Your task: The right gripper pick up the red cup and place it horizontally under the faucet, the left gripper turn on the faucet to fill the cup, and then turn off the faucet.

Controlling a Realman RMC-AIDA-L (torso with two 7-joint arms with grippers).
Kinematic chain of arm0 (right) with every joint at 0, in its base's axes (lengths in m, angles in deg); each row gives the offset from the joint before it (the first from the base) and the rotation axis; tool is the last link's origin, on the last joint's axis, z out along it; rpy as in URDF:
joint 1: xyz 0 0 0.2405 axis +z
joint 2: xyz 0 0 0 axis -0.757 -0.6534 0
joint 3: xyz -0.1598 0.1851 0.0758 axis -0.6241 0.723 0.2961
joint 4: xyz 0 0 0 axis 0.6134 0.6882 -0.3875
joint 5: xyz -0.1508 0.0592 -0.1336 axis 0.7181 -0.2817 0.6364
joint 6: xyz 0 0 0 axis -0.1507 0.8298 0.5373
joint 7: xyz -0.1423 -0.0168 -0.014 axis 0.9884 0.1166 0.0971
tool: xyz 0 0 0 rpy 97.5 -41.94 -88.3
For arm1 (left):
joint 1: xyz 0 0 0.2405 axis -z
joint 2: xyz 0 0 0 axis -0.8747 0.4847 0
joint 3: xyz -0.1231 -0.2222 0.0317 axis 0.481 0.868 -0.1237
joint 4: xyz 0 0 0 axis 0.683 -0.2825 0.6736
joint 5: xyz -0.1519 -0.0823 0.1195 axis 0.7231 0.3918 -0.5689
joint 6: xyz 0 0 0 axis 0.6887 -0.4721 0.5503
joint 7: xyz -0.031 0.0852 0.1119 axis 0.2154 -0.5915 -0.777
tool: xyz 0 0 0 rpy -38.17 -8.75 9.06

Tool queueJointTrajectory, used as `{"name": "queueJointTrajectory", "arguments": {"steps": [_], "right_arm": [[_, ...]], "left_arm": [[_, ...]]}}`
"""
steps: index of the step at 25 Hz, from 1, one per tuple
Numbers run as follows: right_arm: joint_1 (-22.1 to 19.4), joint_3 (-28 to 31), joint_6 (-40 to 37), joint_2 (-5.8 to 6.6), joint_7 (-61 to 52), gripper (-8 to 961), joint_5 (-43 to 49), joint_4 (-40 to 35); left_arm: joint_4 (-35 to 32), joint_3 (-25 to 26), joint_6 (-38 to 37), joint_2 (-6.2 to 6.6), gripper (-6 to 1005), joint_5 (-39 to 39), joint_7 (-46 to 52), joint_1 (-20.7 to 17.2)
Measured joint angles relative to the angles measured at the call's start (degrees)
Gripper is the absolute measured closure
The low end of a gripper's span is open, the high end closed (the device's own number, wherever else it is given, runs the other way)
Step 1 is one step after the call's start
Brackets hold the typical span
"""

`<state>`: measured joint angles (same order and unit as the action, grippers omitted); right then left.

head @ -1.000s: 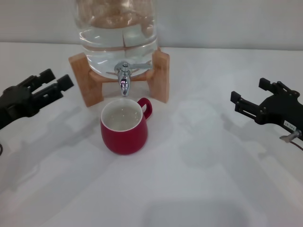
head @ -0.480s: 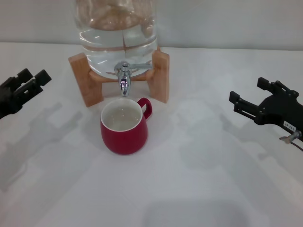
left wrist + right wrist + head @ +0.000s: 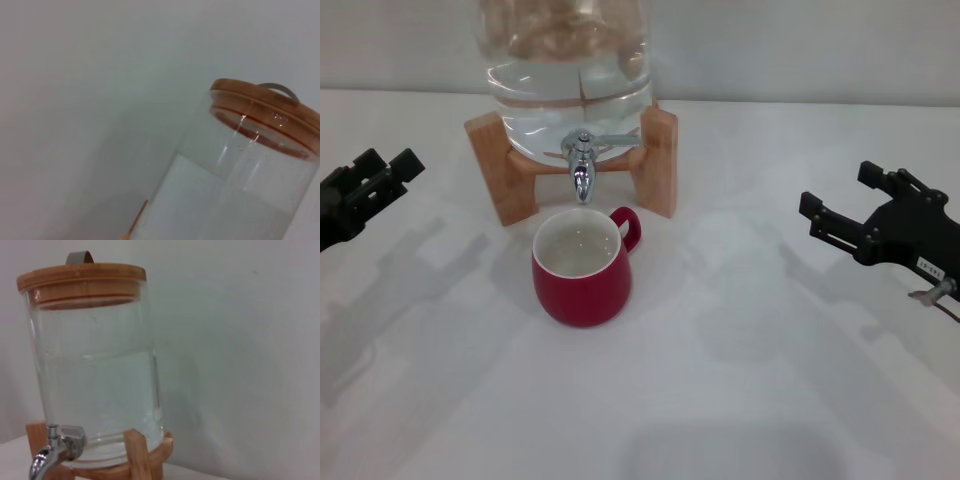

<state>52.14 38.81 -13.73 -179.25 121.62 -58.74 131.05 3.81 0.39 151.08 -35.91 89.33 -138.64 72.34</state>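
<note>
Looking down at the desk [image 3: 740,400], we found the red cup [image 3: 582,272] upright just below centre of the frame, directly under the spout of the faucet [image 3: 581,170]. That chrome spigot sat at the foot of the clear water jar [image 3: 567,70], cradled in its wooden stand [image 3: 660,160] at upper centre. We saw no stream falling, and whether the pale inside of the cup held water we could not tell.

At the left edge the left gripper [image 3: 386,168] hung well apart from the stand, its 2 fingers parted and grasping nothing. At the right edge the right gripper [image 3: 842,200] was likewise spread and empty, well apart from the cup.

We judged the cup to be glazed ceramic: stiff, fairly heavy if filled, slick under hard pads and liable to chip if knocked against the spout. Its loop handle pointed up and right in the frame, too small for a sure hold, so pinching across the rounded body or over the rim wall looked safer to us.
</note>
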Motion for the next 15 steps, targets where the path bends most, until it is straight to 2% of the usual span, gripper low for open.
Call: {"name": "queueJointTrajectory", "arguments": {"steps": [4, 10, 15], "right_arm": [[0.2, 0.1, 3.2, -0.66, 0.2, 84, 0.0, -1.5], [0.5, 3.4, 14.7, -3.13, 1.6, 85, 3.4, -8.5], [0.5, 5.1, 16.8, -3.78, 0.9, 85, 6.1, -9.6]], "left_arm": [[0.1, 0.0, -1.2, -0.08, 110, 0.0, -0.2, 0.2], [0.1, -0.1, -1.4, -0.12, 110, -0.2, -0.4, 0.5], [0.1, -0.1, -1.4, -0.11, 110, -0.2, -0.4, 0.5]]}}
